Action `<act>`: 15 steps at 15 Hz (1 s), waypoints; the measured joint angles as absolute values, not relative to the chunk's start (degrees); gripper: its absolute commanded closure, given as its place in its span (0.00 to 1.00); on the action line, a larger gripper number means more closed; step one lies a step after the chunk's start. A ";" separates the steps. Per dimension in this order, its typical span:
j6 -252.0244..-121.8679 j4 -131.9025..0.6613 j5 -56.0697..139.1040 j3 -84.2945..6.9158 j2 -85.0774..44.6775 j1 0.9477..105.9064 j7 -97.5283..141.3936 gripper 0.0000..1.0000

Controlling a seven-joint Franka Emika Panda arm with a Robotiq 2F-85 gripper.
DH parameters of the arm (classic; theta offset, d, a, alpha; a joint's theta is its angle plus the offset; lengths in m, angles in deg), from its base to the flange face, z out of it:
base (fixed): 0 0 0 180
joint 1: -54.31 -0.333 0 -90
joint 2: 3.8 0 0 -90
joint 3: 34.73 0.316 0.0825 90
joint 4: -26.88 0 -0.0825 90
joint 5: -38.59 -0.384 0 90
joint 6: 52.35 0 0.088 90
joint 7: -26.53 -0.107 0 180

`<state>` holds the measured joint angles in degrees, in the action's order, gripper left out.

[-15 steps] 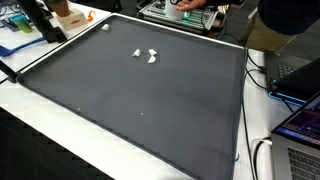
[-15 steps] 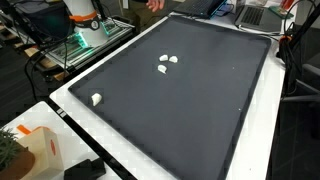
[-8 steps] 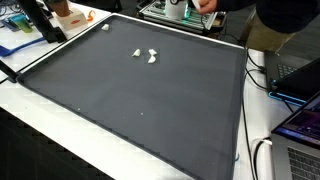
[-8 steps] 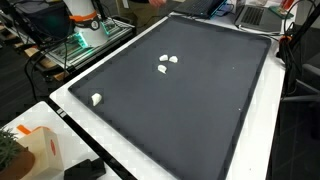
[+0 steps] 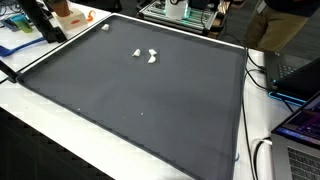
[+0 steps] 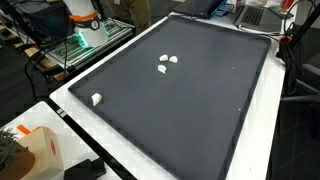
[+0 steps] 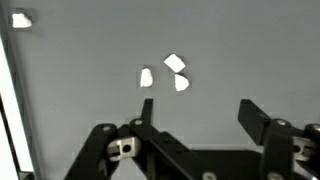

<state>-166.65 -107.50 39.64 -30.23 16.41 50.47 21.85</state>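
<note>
Gripper [image 7: 196, 105] hangs over the black mat [image 5: 150, 110], fingers spread wide, holding nothing. Three white pieces [image 7: 174, 63] sit clustered on the mat, well inside its edges, just ahead of the fingertips. Best bet: centre on one piece, not straddling two, and drop straight. Arm is partly in sight in both exterior views; pieces too blurry to identify.

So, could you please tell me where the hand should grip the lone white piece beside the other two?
Probably from straight above, closing the hand across its narrower width: the white piece lies flat on the mat, with a gap to its two neighbours.
</note>
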 measured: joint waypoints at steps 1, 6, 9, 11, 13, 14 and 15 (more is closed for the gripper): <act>-169.00 -108.49 42.34 -30.23 15.19 51.45 21.49 0.00; -171.85 -109.17 45.79 -30.27 12.68 52.50 20.15 0.00; -170.98 -108.99 45.87 -30.03 12.63 52.17 21.34 0.00; -166.71 -108.92 46.37 -28.94 12.38 51.64 21.97 0.00; -160.59 -108.73 46.88 -27.73 12.36 51.12 22.00 0.00; -157.70 -108.52 46.89 -27.34 12.34 50.79 22.15 0.00; -155.25 -108.22 46.91 -27.04 12.24 50.45 22.65 0.00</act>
<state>-155.25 -108.22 46.91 -27.04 12.24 50.45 22.65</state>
